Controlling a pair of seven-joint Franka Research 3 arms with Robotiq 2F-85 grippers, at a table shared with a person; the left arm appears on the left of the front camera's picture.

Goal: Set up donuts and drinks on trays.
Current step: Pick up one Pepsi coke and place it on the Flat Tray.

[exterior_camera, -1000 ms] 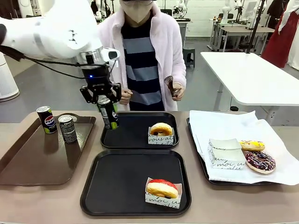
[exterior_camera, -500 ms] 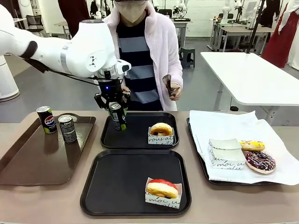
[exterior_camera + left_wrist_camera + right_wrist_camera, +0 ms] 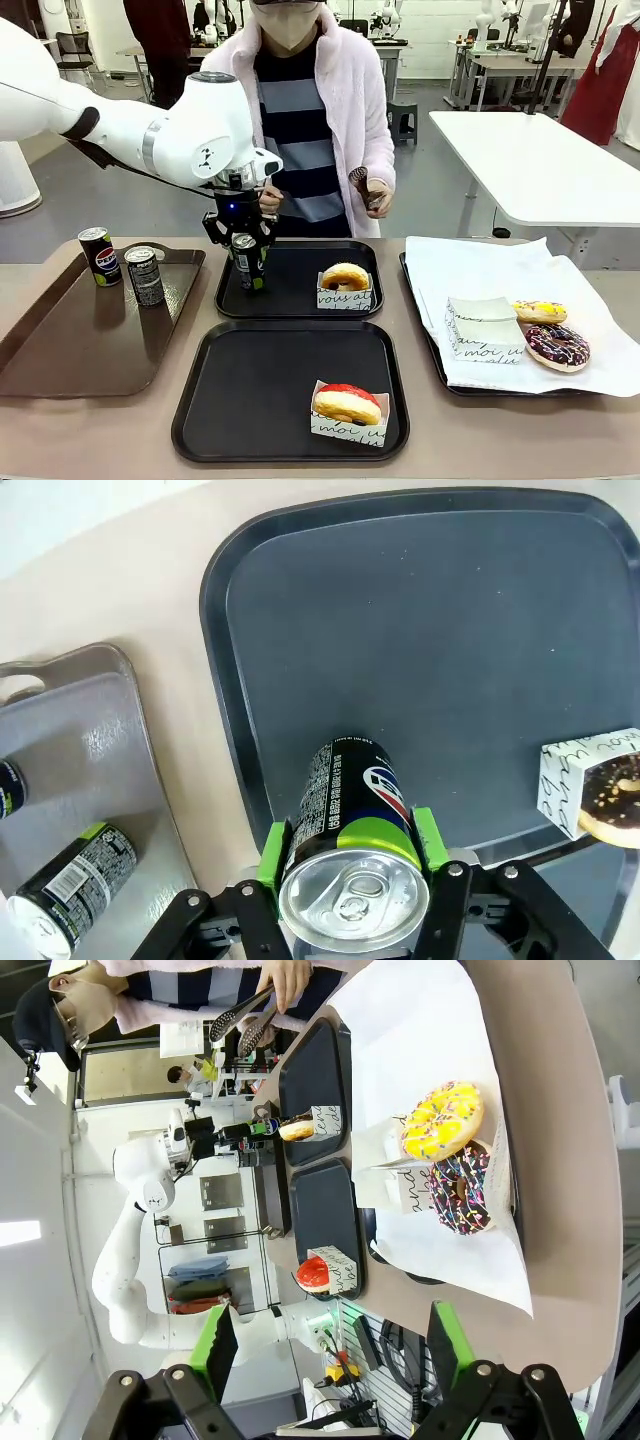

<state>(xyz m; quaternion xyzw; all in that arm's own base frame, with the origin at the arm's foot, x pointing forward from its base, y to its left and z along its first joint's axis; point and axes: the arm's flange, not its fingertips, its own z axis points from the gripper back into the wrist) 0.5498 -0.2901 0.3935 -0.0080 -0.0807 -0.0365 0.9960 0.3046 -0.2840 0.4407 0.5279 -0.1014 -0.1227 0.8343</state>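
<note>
The black can with a green band [image 3: 248, 264] stood upright in the left gripper [image 3: 244, 243]. Its green-padded fingers [image 3: 272, 852] were clamped on either side of it just below the silver top. The can was over the left part of the far black tray [image 3: 295, 298], close to that tray's left rim. Whether its base touched the tray floor could not be told.

On the right part of the same tray sat a golden-brown donut [image 3: 344, 276] in a white printed sleeve, well apart from the can, with bare tray between them.

Closer to the robot lay the near black tray [image 3: 260, 400], with a red-iced donut [image 3: 347, 400] in its sleeve at the near right corner.

To the left on the desk [image 3: 90, 440], the brown tray [image 3: 70, 350] carried a Pepsi can [image 3: 99, 256] and a grey can [image 3: 146, 276]. Both were upright, just beside each other near its far edge.

To the right, the paper-lined tray [image 3: 480, 265] held an empty sleeve [image 3: 480, 327], a yellow-iced donut [image 3: 540, 312] and a chocolate sprinkled donut [image 3: 557, 346].

Across the desk a person stood just behind the far tray, holding tongs [image 3: 360, 182] in one hand [image 3: 377, 197]; the other hand [image 3: 268, 203] was near the left gripper's wrist.

The right gripper [image 3: 330, 1330] was well away from the trays, its fingers spread wide and holding nothing.
</note>
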